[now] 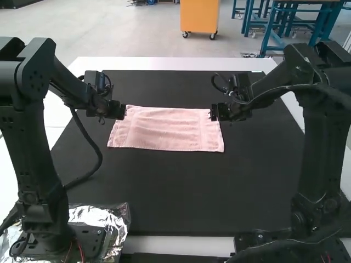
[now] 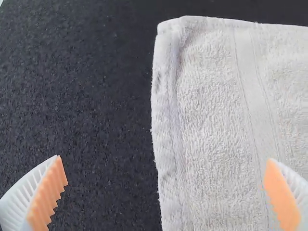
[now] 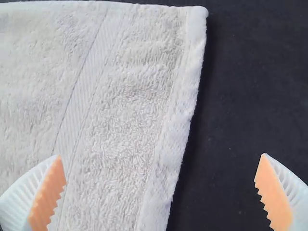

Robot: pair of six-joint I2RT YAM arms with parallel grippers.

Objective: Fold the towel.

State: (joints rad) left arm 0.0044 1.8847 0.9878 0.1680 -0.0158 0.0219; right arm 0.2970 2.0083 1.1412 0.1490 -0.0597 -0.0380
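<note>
Left arm: The left arm [image 1: 33, 76] stands by the near left corner of the mat [image 1: 186, 192], bent inward so that its wrist, we judge, can work over the towel's left end.
Foil: We see crinkled foil [image 1: 112, 216] around that arm's base, at the mat's near left corner; what it is for, we cannot tell.
Left claw: Our left claw [image 2: 165, 159] is spread wide and pinches nothing. The towel's left short edge runs between its fingers, one above cloth and one above mat, probably so that closing would gather that edge.
Towel: The towel [image 1: 164, 129] lies spread flat, nearer the mat's far edge than its near one and a little left of the middle. Its long sides run left to right, which gives us one end for each arm. Whether it is one layer or doubled, we cannot tell.
Right claw: Our right claw [image 3: 160, 155] is also spread, with nothing pinched. It mirrors its partner across the right short edge, near the towel's far right corner. We take the matching stance as readiness to lift both ends together, so the fold stays square; if one side misses, the cloth could skew.
Right arm: The right arm [image 1: 321, 142] stands by the mat's near right corner and angles in over the mat's right edge, likely to leave the middle free for folding.
</note>
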